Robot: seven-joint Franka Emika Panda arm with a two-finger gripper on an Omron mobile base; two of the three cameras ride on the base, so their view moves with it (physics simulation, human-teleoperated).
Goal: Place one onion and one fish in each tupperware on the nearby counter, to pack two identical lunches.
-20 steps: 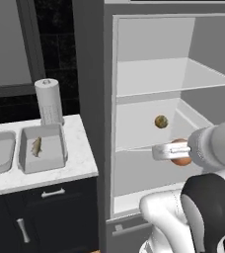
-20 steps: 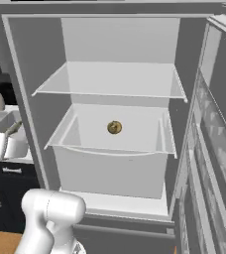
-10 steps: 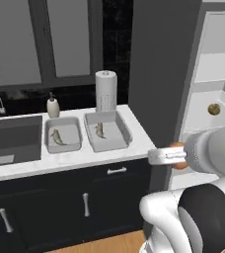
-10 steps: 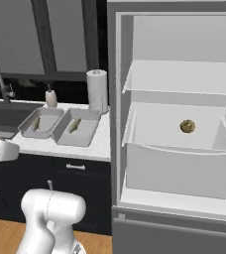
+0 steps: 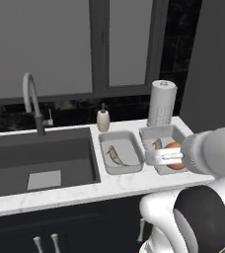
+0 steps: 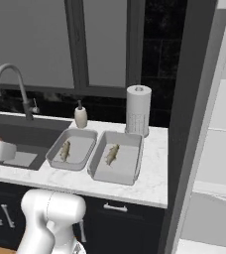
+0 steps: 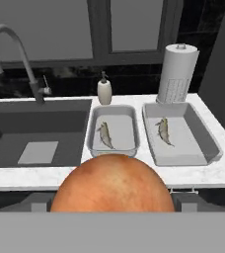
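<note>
- At the far left we saw the dark sink basin set into the white marble counter, with a curved grey faucet rising behind it.
- Just right of the basin's back corner stood a small soap bottle, close behind the left tupperware.
- The left tupperware sat on the counter beside the sink and held one fish lying lengthwise on its floor; we saw no onion in it.
- The right tupperware sat just beside the left one, the two parallel and nearly touching, and it too held a single fish.
- Behind the right tupperware a white paper-towel roll stood upright near the back wall.
- In the left base view our hand hovered in front of the right tupperware, above the counter's front edge.
- The orange onion sat between the hand's fingers, which stood wide apart against its sides, so we read it as gripped.
- In the hand view that onion bulged large at the bottom centre, in the air in front of the counter and roughly in line with the left tupperware.
- At the far right, in the right base view, pale fridge shelves showed past a dark vertical panel.
</note>
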